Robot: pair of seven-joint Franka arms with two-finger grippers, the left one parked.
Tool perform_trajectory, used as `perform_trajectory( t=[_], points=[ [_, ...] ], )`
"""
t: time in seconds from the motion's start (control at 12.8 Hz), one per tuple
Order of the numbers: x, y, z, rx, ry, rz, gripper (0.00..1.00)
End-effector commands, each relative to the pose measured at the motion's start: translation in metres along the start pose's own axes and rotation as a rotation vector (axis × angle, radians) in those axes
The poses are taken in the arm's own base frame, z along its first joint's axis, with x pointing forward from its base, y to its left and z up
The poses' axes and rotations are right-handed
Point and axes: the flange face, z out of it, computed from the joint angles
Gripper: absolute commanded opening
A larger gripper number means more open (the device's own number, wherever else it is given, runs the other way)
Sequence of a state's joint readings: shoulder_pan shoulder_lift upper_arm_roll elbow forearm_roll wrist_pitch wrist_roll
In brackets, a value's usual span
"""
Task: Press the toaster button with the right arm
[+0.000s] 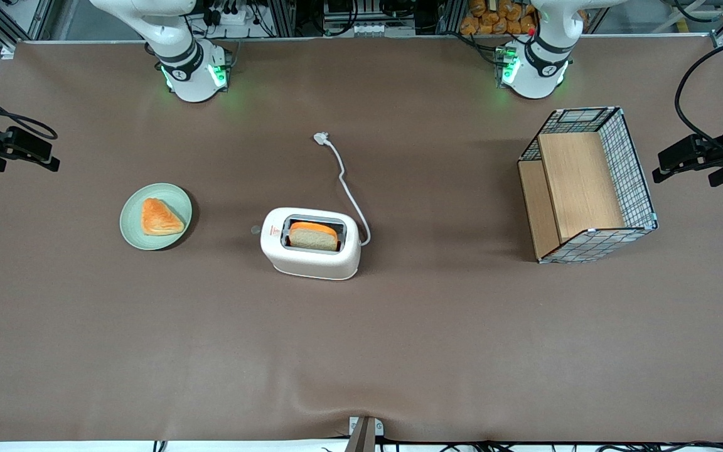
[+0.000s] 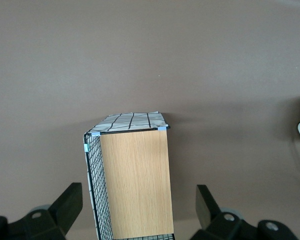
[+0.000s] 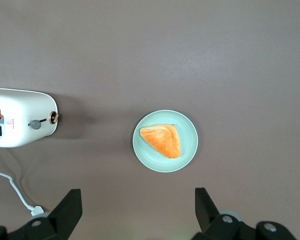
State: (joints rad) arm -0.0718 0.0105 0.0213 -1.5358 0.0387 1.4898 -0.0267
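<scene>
Toaster button (image 3: 35,124), small grey knob on smooth cream toaster (image 1: 311,243), gripper (image 3: 138,212) high above table, black fingers (image 3: 70,209) spread wide, empty

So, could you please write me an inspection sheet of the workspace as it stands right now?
Surface: brown table cover, slightly rippled at the edge nearest the front camera.
Job's things: toaster mid-table, a bread slice in its slot; toaster button juts from its narrow end face, untouched.
Clutter: green plate with a pastry toward the working arm's end; wire basket with wooden panels toward the parked arm's end.
Grippers: gripper open, high above the plate, clear of the toaster.
Cables: toaster's white cord loose on the table, plug unplugged.
Surroundings: frame and wiring along the table edge by the arm bases.
</scene>
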Motion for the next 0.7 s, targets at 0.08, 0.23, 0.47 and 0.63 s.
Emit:
perform_trajectory(
  t=[0.08,0.23,0.47,0.63],
  points=[
    [-0.0078,-0.0023,-0.01,-0.025,0.008,-0.004,1.0],
    [-0.008,-0.0031,-0.0098,-0.024,0.007,-0.001,1.0],
    [-0.008,-0.0022,-0.0098,-0.024,0.007,0.001,1.0],
    [-0.008,-0.0022,-0.0098,-0.024,0.007,0.001,1.0]
  ],
)
